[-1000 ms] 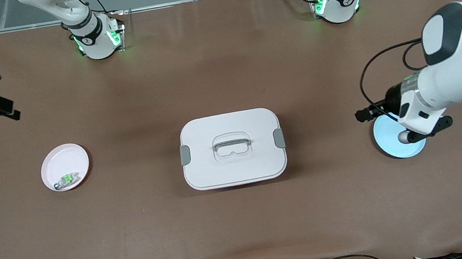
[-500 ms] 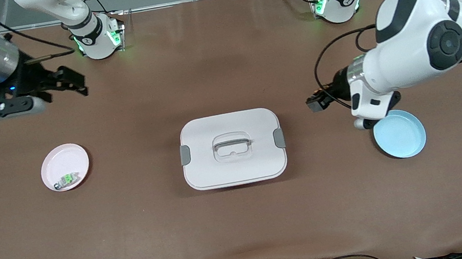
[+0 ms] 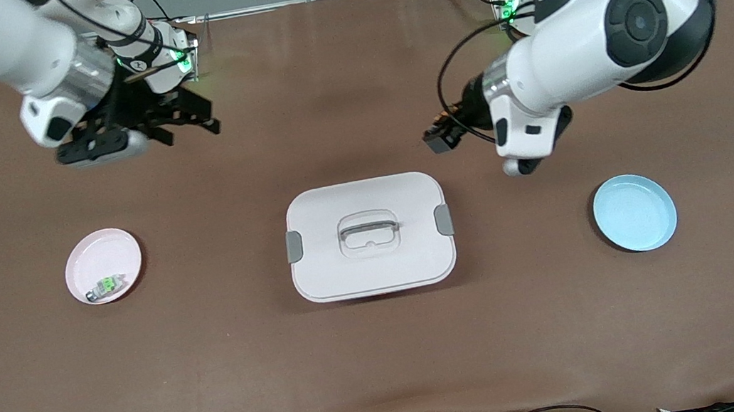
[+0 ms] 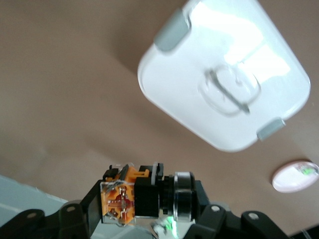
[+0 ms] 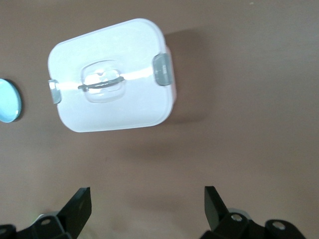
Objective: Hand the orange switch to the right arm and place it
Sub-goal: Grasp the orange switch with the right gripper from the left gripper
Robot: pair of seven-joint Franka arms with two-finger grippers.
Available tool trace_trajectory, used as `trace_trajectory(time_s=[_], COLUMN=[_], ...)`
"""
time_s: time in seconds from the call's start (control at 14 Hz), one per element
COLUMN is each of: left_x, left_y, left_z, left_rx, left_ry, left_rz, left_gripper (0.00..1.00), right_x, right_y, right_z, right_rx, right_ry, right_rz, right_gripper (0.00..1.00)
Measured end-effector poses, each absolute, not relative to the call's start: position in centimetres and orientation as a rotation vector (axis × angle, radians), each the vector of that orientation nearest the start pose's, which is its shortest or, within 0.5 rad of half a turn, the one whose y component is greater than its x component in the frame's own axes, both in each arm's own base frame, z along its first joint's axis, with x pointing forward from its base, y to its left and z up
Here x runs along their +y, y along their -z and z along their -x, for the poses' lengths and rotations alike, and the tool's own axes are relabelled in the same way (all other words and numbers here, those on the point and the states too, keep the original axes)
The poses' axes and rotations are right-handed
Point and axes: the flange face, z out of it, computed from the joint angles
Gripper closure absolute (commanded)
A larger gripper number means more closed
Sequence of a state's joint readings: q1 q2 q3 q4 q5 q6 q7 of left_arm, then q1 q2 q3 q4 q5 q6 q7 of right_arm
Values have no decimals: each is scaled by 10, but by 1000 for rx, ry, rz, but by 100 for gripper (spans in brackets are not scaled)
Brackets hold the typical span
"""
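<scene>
Pinched between the fingers of the left gripper point(image 4: 144, 199), the orange switch point(image 4: 142, 195) hangs in the air over the bare table, near the white lidded box point(image 3: 369, 236). The middle of it is open between the fingers, so the other arm has something to take. The right gripper point(image 3: 183, 120) is over the table near the right arm's base, with its fingers spread wide. For a good handover, both grippers should meet above the box, and the left one should release only after the right one has closed firmly.

No legible text, label, brand or number on anything.
</scene>
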State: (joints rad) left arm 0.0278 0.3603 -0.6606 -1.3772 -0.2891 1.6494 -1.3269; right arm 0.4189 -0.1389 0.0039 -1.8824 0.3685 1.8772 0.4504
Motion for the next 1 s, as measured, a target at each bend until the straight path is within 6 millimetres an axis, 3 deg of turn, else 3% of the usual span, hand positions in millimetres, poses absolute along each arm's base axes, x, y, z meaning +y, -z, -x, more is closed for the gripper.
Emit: trace_trajectory(time_s=[0.29, 0.57, 0.86, 1.0], left_x=[-369, -387, -430, -438], left_y=[-568, -565, -559, -559], left_z=[-535, -533, -516, -512], left_rx=[-1291, -1310, -1337, -1336], left_ry=[-969, -1022, -1036, -1035], left_rz=[3100, 3119, 3129, 3137], left_gripper=[100, 100, 100, 100], right_x=[292, 343, 367, 379], right_y=[-557, -548, -544, -535], right_z=[-434, -407, -396, -395], right_rx=[295, 461, 647, 705], right_ry=[27, 132, 119, 126], right_rz=[2617, 2393, 2256, 2219], right_gripper=[0, 0, 0, 0])
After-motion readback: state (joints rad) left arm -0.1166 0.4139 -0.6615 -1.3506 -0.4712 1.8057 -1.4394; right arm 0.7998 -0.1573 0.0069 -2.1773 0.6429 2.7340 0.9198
